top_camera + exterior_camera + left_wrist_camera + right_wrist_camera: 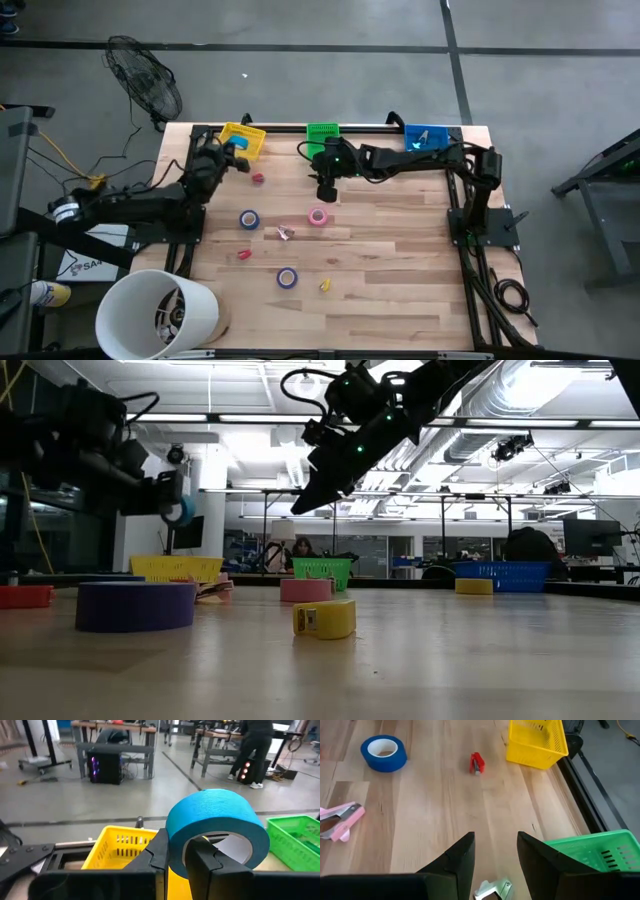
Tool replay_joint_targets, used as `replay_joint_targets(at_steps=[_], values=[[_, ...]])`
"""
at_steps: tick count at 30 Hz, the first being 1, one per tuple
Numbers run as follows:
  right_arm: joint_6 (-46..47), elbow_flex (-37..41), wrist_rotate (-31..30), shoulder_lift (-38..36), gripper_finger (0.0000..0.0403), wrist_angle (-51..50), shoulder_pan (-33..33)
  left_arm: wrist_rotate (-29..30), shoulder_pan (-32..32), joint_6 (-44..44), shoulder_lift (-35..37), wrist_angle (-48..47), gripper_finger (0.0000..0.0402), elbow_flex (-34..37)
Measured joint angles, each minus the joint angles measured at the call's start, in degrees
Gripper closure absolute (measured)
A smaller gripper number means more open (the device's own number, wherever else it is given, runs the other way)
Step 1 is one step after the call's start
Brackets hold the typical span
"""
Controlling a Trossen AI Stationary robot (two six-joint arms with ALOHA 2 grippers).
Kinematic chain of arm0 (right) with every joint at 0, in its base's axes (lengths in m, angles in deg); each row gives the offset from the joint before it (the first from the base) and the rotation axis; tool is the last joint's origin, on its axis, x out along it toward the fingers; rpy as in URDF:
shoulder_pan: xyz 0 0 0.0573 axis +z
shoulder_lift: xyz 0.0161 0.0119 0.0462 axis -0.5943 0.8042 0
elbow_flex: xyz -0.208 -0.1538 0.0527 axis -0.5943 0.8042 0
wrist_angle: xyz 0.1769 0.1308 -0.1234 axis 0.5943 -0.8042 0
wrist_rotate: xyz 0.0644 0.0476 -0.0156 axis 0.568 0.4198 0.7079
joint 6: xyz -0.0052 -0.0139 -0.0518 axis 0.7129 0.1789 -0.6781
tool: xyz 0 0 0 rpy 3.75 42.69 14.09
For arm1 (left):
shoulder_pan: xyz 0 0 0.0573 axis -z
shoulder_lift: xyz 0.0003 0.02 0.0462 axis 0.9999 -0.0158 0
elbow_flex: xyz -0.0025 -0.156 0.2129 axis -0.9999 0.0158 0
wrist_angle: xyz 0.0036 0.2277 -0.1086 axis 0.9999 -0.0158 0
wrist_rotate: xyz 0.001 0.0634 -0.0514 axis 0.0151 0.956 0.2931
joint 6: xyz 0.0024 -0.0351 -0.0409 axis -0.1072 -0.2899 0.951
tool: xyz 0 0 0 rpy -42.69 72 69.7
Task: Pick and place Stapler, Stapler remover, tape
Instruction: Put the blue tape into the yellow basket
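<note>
My left gripper is raised near the yellow basket at the table's far edge and is shut on a blue tape roll. In the low view that roll hangs high above the table. My right gripper is open, fingers slanting down, beside the green basket. A small silver-white piece lies on the table under it; I cannot tell what it is. Other tape rolls lie flat on the wood: blue, pink, purple-blue, yellow. A pink stapler remover lies between them. My left gripper holds the blue tape roll by its wall, one finger inside the open centre and one finger outside. The fingers reach about level toward the table's far edge. The roll is lifted clear, standing on edge beyond the fingertips.
A blue basket stands at the far right corner. Small red pieces lie on the wood. A white bucket sits at the near left corner and a fan on the floor beyond. The table's near right part is bare wood.
</note>
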Motion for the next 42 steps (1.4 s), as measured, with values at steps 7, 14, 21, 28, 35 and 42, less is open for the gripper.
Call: replay_joint_targets(at_steps=[7,14,21,28,35,42], values=[[-0.31,0.00,0.00,0.00,0.0265,0.02,-0.04,-7.25,-6.51,2.70,-2.86,-1.87,0.0371,-0.86],[-0.22,0.00,0.00,0.00,0.0265,0.13,-0.04,-6.18,-6.87,0.68,-14.85,-2.59,0.0371,-8.22],[0.11,0.00,0.01,0.00,0.0265,-0.44,-0.04,0.81,-6.87,5.32,-26.19,-11.26,0.0357,-16.36],[-0.24,0.00,0.02,0.00,0.0265,-0.85,-0.04,1.54,-6.87,8.27,-31.28,-13.56,0.0341,-18.80],[-0.30,0.00,0.02,0.00,0.0265,-1.27,-0.04,1.29,-6.87,7.54,-31.50,-14.19,0.0324,-18.80],[-0.30,0.00,0.04,0.00,0.0265,-2.43,-0.04,1.34,-6.87,6.42,-31.45,-14.17,0.0251,-18.80]])
